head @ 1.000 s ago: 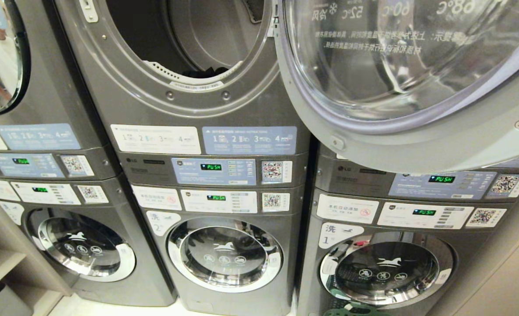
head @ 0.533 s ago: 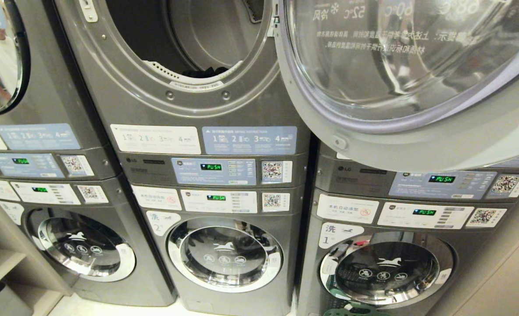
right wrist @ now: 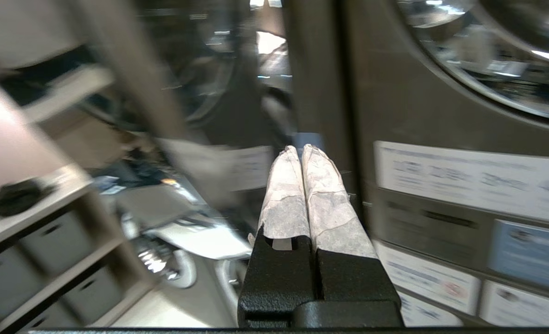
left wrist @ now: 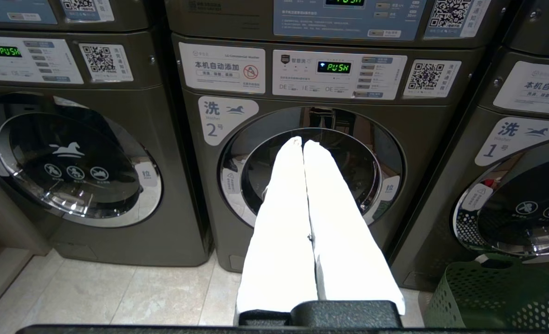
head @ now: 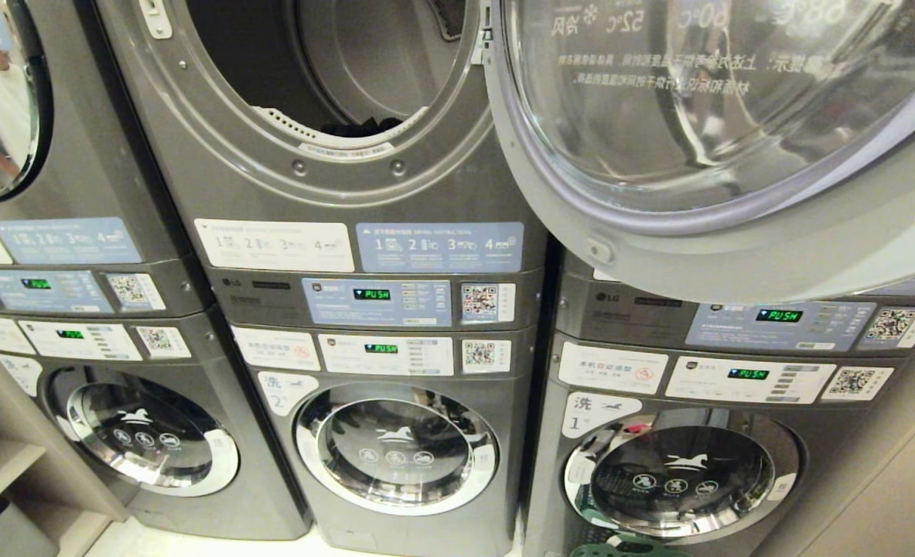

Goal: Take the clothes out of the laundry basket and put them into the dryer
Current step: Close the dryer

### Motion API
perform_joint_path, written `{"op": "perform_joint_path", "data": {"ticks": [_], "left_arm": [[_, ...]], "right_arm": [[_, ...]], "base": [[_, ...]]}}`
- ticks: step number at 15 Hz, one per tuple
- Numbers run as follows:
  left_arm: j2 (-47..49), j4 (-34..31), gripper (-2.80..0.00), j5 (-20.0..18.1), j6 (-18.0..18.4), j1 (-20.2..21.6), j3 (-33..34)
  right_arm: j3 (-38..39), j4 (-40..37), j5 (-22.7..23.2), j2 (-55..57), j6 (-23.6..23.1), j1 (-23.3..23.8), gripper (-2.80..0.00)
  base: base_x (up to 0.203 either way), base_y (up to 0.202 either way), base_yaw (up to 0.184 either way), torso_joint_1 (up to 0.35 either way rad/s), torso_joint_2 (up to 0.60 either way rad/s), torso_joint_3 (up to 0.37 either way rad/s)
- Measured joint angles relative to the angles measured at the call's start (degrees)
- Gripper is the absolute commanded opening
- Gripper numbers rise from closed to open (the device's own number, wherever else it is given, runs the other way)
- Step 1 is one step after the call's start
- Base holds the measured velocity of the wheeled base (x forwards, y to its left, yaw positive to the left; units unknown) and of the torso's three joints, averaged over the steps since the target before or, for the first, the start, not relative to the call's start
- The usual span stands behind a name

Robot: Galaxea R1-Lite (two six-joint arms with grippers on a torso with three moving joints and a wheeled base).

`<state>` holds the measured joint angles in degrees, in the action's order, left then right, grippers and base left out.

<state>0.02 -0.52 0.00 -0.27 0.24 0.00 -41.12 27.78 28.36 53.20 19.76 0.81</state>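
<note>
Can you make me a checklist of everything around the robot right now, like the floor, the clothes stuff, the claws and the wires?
Surface: pale tiled floor, bare where it shows.
Job's things: dryer door open, something dark inside; green laundry basket beside washer 1.
Clutter: shelves with a dark item.
Grippers: left claw shut, empty, facing washer 2; right claw shut, empty.
Cables: nothing seen.
Surroundings: stacked grey machines showing PUSH.

The reflections in the open dryer door glass have shifted slightly — little else differs.
</note>
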Motion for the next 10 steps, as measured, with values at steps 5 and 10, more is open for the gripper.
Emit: {"op": "perform_joint_path", "data": {"ticks": [5, 10], "left_arm": [[0.0, 0.0, -2.8, 0.0, 0.0, 0.0, 0.0], [0.0, 0.0, -2.8, 0.0, 0.0, 0.0, 0.0]], "right_arm": [[-3.4, -0.1, 0.0, 2.5, -0.1, -10.5, -2.8], [-5.4, 0.0, -0.7, 6.3, -1.5, -24.2, -2.8]], "base": [[0.0, 0.0, 0.0, 0.0, 0.0, 0.0], [0.0, 0.0, 0.0, 0.0, 0.0, 0.0]]}}
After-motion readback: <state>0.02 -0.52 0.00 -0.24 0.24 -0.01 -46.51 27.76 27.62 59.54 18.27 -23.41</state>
